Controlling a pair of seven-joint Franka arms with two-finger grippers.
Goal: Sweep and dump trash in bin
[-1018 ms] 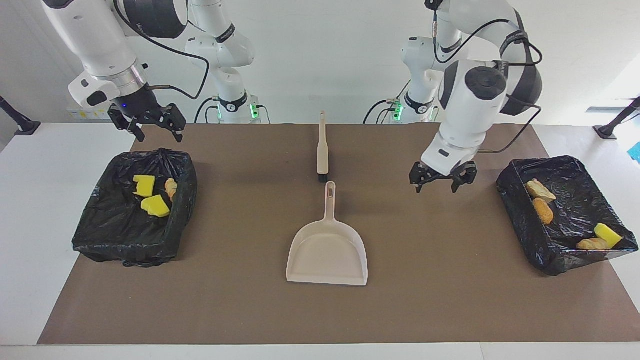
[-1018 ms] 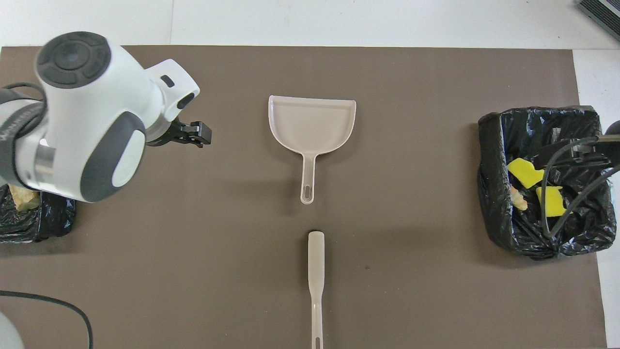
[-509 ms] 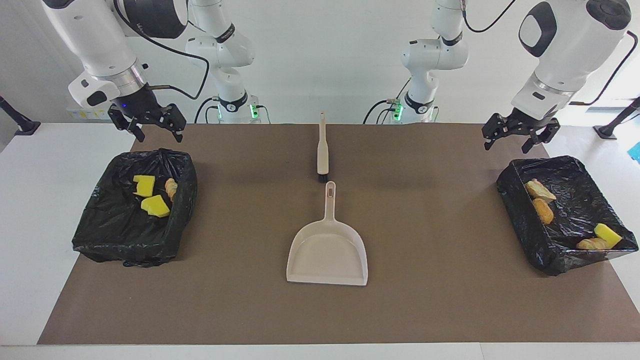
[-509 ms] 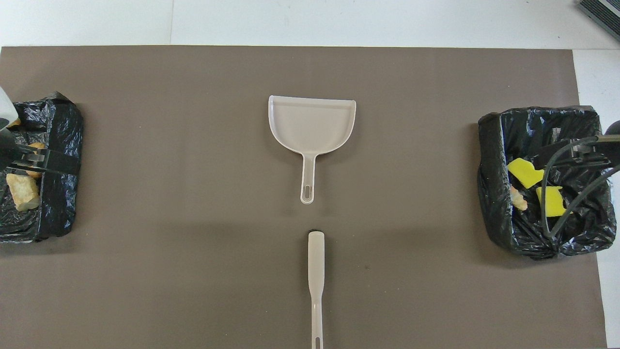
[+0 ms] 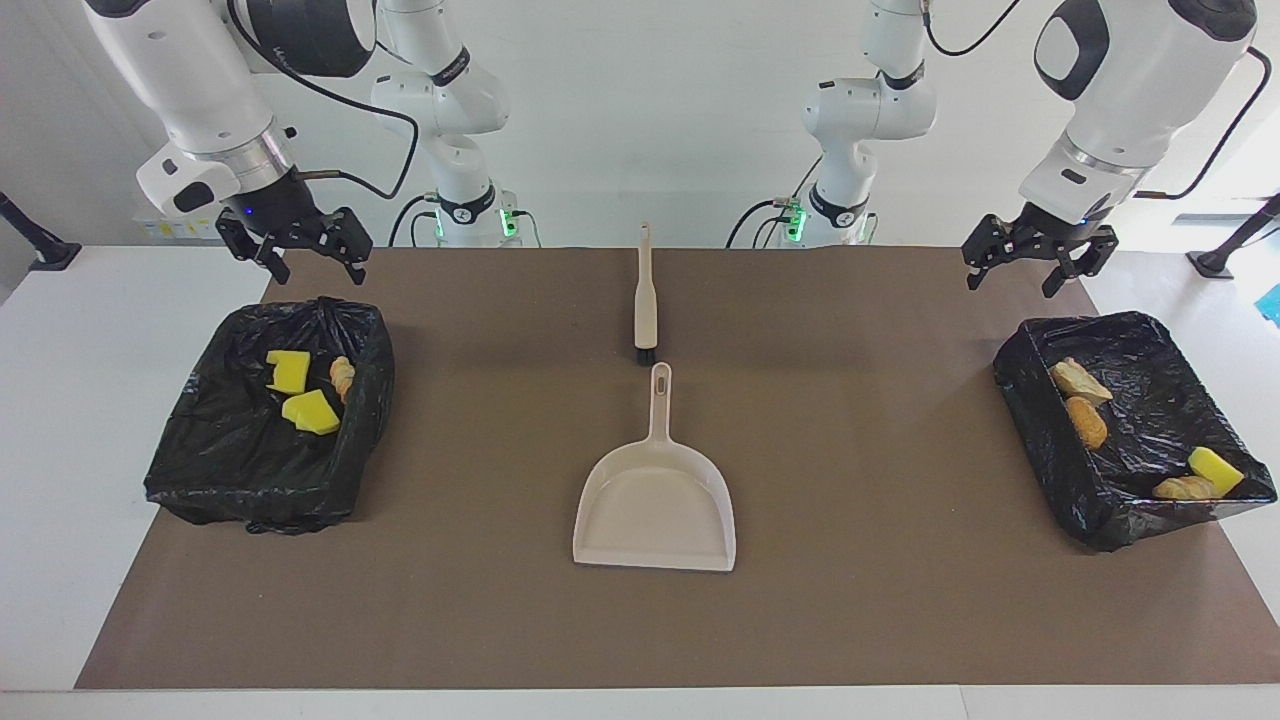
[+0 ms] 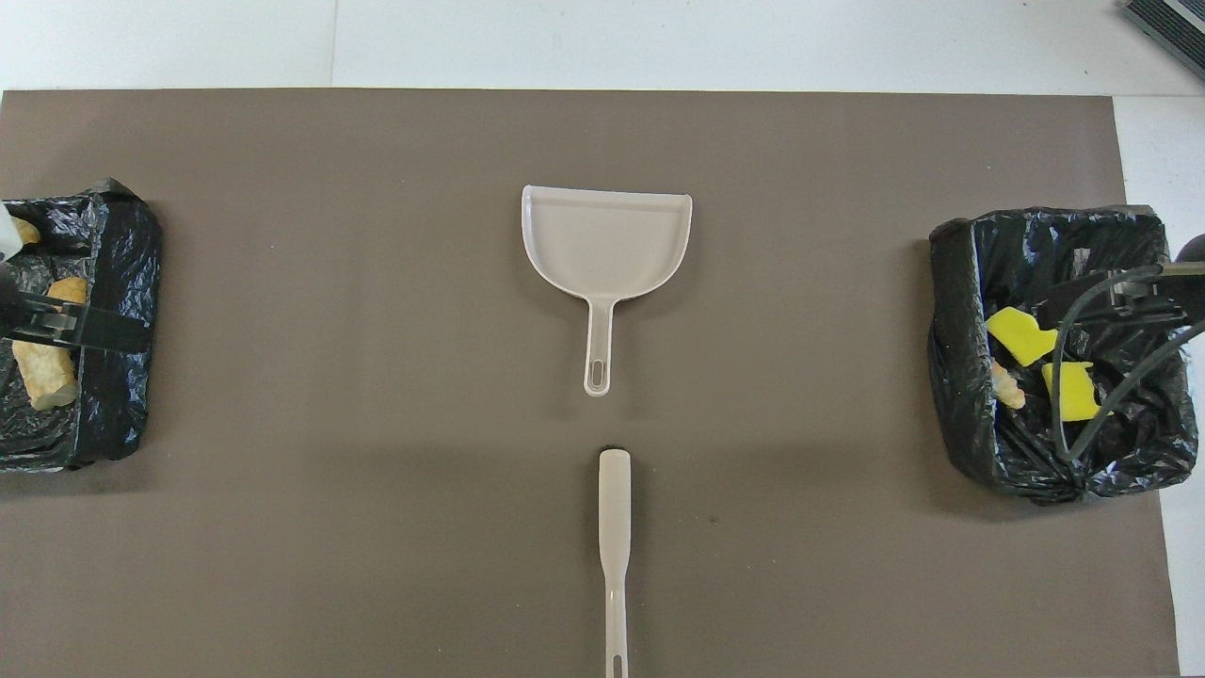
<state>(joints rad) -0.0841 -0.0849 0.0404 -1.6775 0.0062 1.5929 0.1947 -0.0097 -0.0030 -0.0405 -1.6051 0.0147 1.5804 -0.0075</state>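
Trash in bins, fingers apart, no readable labels

Setting: robotics laboratory, tabletop test station. Evidence: two white multi-jointed robot arms on fixed bases with green indicator lights and loose black cabling; plain white walls; a wide white worktop overlaid with a flat rectangular brown mat; black camera-stand feet at the worktop's corners. Props staged symmetrically: two black-bag-lined rectangular bins, one at each end; a beige plastic dustpan and a beige-handled brush, centred.
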